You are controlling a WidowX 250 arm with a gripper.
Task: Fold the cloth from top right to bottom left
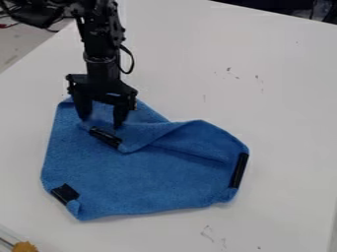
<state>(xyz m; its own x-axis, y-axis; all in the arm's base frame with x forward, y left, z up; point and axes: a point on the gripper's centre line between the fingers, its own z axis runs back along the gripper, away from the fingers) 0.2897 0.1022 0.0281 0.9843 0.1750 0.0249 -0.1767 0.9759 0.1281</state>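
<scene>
Cloth (pixel 148 179): fuzzy matt fabric. Clips (pixel 239 170): plastic-lkg, smooth. Tabletop (pixel 270 103): smooth, w/ sl. sheen, few rough-lkg scuffs.

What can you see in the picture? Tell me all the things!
Table: 1, white, under everything
Cloth: 1, blue, on the table, partly folded over
Strips: 3, black, at the cloth's right edge, its lower left corner and its folded part
Round-looking thing: 1, orange-yellow, bottom left
Wires: too hard to count, some red, top left
Dark things: can't tell how many, top right
Arm: 1, black, upper left
Gripper: 1, black, at the cloth's upper left
</scene>
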